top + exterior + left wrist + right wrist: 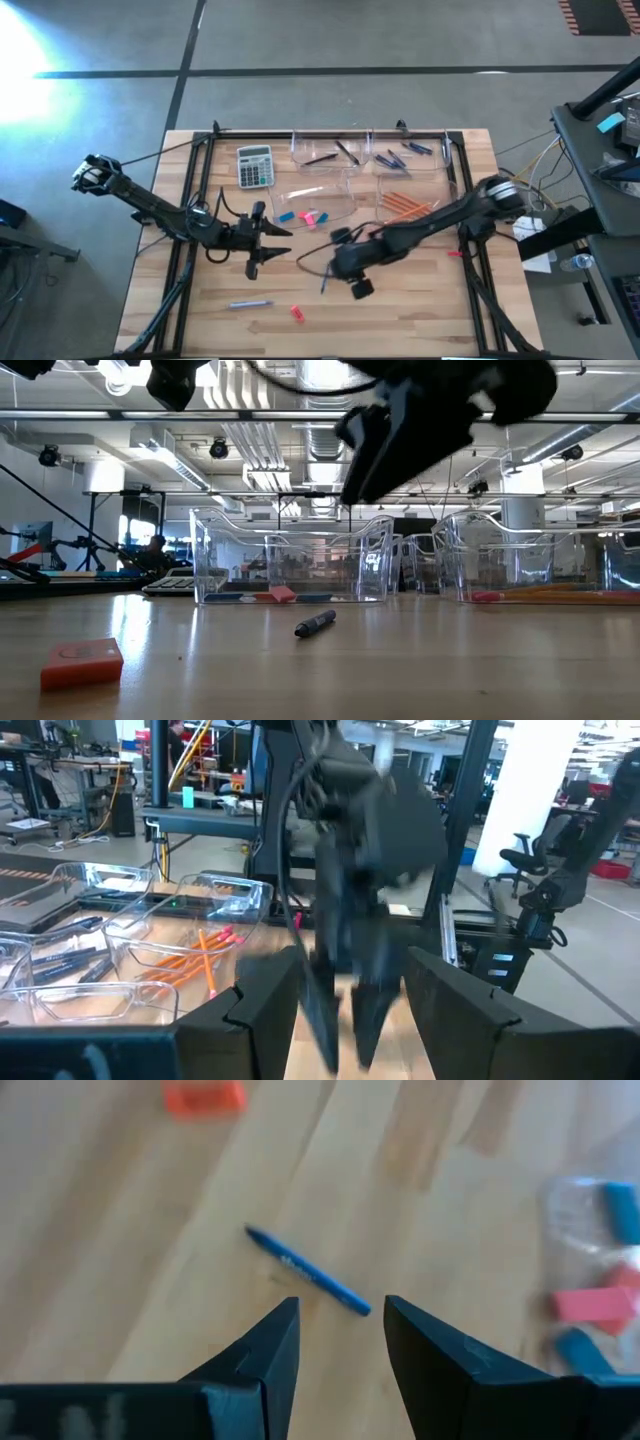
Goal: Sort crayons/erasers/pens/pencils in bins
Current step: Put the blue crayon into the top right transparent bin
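Right wrist view: right gripper [340, 1330] part open above a slim blue crayon [308, 1271], pink and blue erasers [592, 1302] binned

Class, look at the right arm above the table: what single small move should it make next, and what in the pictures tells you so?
Probably lower the right hand straight down onto the blue pen. The wrist view shows its fingers open with the pen lying loose on the table just ahead of the gap, and nothing gripped. The left hand waits nearby.
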Controlling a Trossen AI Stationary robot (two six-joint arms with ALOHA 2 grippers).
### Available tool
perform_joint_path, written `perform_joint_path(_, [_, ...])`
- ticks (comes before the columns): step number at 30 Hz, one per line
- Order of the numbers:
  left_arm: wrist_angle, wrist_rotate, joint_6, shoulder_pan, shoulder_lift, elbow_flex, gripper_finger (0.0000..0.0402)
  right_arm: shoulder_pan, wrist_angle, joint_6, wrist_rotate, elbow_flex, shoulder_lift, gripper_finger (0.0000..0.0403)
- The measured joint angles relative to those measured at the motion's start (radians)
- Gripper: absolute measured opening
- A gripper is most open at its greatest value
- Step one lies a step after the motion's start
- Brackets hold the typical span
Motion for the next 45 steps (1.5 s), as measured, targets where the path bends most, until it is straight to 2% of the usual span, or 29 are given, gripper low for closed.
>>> perform_joint_path(5, [-0.001,0.001,0.000,0.000,0.000,0.000,0.0169,-0.001,-0.139,-0.086,0.000,0.162,0.190,0.0139])
perform_joint_path(10, [-0.002,0.002,0.000,0.000,0.000,0.000,0.0169,-0.001,-0.163,-0.146,0.000,0.257,0.293,0.0139])
perform_joint_path(13, [-0.002,0.002,0.000,0.000,0.000,0.000,0.0169,-0.003,-0.164,-0.170,-0.011,0.270,0.312,0.0139])
perform_joint_path(17, [-0.002,0.003,0.000,0.000,0.000,0.000,0.0169,-0.023,-0.171,-0.155,-0.076,0.267,0.322,0.0139])
perform_joint_path(28, [-0.001,0.003,-0.002,0.000,-0.001,0.000,0.0169,-0.053,-0.188,-0.133,-0.090,0.263,0.368,0.0134])
perform_joint_path(32, [-0.002,0.004,-0.002,0.000,-0.001,0.000,0.0169,-0.053,-0.208,-0.121,-0.090,0.264,0.374,0.0108])
perform_joint_path(40, [-0.002,0.004,-0.003,0.000,0.000,0.000,0.0169,-0.052,-0.229,-0.105,-0.084,0.263,0.374,0.0028])
perform_joint_path(45, [-0.002,0.003,-0.003,0.000,0.000,0.000,0.0169,-0.049,-0.238,-0.052,-0.078,0.261,0.350,0.0016])
